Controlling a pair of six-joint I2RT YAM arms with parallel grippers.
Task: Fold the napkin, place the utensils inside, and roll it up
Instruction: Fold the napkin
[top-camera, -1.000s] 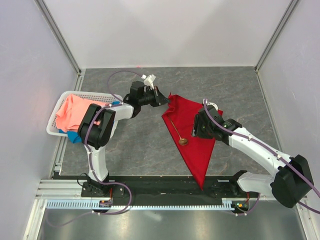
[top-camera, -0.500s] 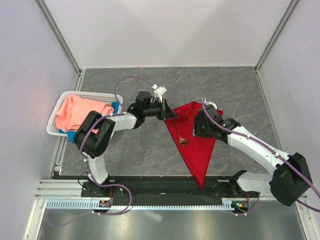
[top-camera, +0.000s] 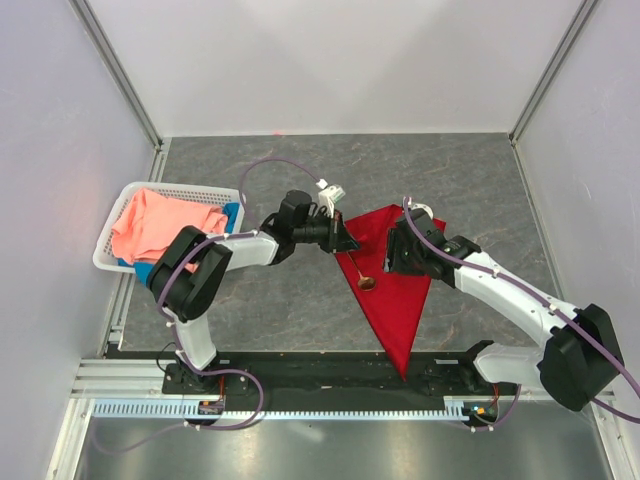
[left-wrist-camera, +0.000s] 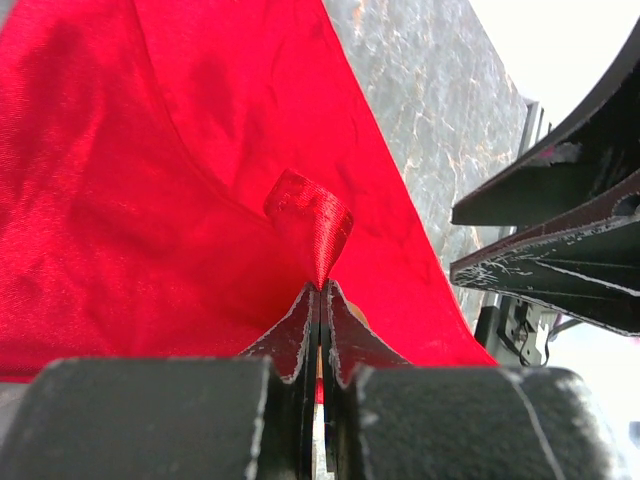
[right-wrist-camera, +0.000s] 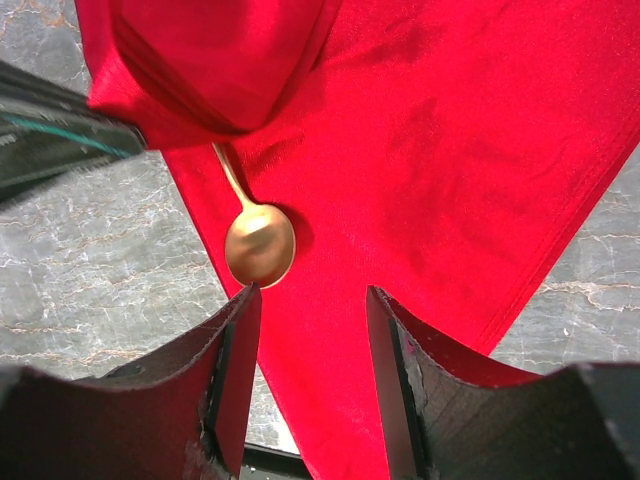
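The deep red napkin (top-camera: 398, 292) lies as a long triangle on the grey table. The copper spoon (top-camera: 362, 275) rests on its left part, bowl toward the near edge. My left gripper (top-camera: 346, 243) is shut on the napkin's far left corner (left-wrist-camera: 312, 215) and holds it folded over the spoon's handle. My right gripper (top-camera: 392, 262) is open and empty, hovering over the napkin just right of the spoon. In the right wrist view the spoon bowl (right-wrist-camera: 260, 245) sits by the left fingertip, and the lifted flap (right-wrist-camera: 210, 70) hides the handle's end.
A white basket (top-camera: 116, 203) at the left holds a salmon-pink cloth (top-camera: 155, 225) and a blue cloth (top-camera: 148, 272). White walls enclose the table. The black base rail (top-camera: 330, 370) runs along the near edge under the napkin's tip.
My left gripper has moved right and toward the near edge with the napkin's corner, folding it over the spoon's handle. The right arm has hardly moved.
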